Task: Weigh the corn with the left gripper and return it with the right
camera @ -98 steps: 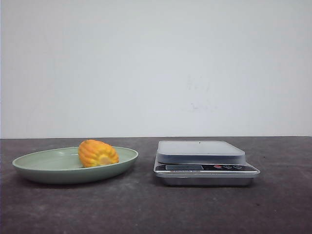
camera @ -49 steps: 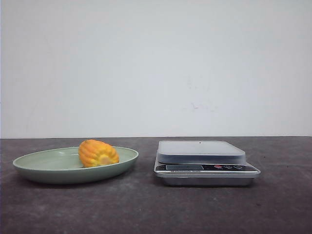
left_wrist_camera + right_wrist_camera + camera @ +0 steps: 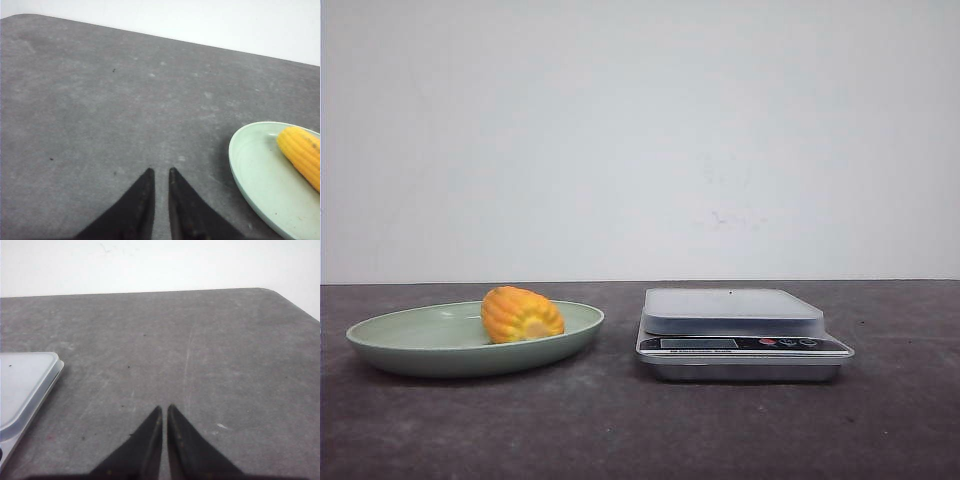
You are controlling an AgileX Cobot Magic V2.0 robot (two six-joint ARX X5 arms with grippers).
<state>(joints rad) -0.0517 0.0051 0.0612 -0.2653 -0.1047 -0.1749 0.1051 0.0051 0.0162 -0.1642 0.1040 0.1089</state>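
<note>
One corn (image 3: 521, 314) piece, lying in green plate (image 3: 410, 345) toward desk's left edge, nearer plate's right rim. Scale (image 3: 740, 330) just beside plate, platform bare. I judge corn light, stiff, ribbed so decent grip; rounded, may roll; I'd pinch across middle. Left gripper (image 3: 161, 175) nearly closed, holding nothing, over bare desk, corn off to its side. Right gripper (image 3: 164, 411) closed, empty, scale beside it. Fits before weighing or after return.
</note>
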